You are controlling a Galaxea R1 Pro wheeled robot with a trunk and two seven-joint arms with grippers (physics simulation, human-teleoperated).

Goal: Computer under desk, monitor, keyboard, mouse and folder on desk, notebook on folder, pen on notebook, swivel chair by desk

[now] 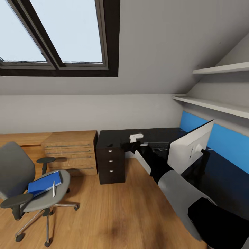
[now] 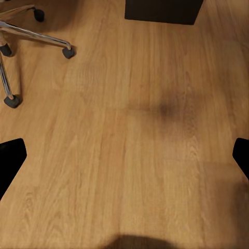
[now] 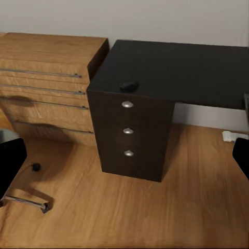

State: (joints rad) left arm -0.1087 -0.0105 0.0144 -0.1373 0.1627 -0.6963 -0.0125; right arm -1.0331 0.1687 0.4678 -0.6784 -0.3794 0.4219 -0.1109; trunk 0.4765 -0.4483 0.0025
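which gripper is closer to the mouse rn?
Right, probably. The right gripper faces the desk, with the mouse ahead on it. The left gripper points down at the floor near a swivel chair castor.

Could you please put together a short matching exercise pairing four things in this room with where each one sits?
Things:
1. folder
2. mouse
3. monitor
4. swivel chair

Places:
A. on the desk top, above the drawer unit
B. standing on the wood floor, apart from the desk
C. lying on the chair seat
D. upright on the desk's right wing, white back showing

Pairs: 1-C, 2-A, 3-D, 4-B
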